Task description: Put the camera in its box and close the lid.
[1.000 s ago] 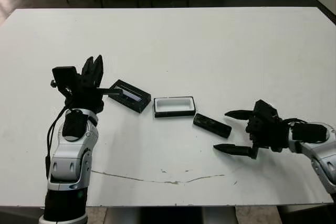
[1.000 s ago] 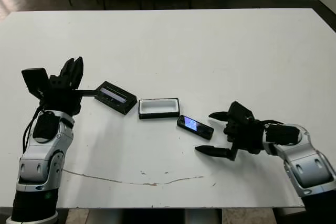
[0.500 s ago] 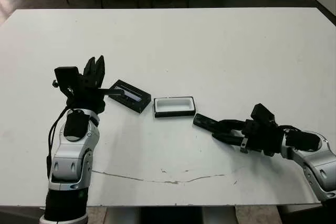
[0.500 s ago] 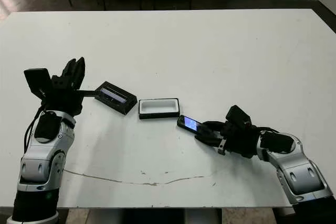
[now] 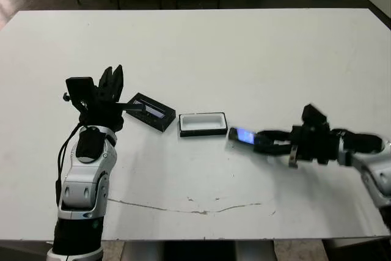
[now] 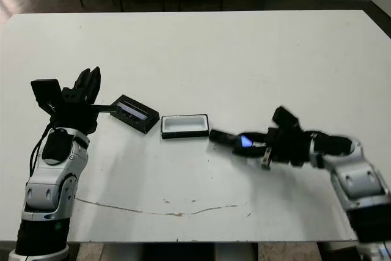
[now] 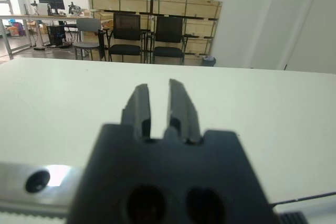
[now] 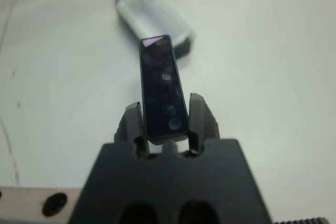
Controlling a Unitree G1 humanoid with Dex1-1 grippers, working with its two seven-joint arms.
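My right gripper [image 5: 270, 143] is shut on the camera [image 5: 245, 136], a slim black bar with a bluish screen facing up. In the right wrist view the camera [image 8: 163, 85] sits between both fingers, and its free end points at the box [image 8: 153, 18]. The box [image 5: 203, 124], a black tray with white lining, lies open just left of the camera's tip. The lid [image 5: 151, 112] lies left of the box, tilted. My left gripper [image 5: 110, 84] is raised beside the lid, fingers [image 7: 139, 107] close together and holding nothing.
A thin brown scratch [image 5: 183, 208] runs across the white table near its front edge [image 5: 214, 239]. Chairs and stacked crates [image 7: 152, 3] stand beyond the table's far side.
My right gripper was open beside the camera lying on the table. It has closed on the camera, turned and lifted it a little. The left arm has barely moved.
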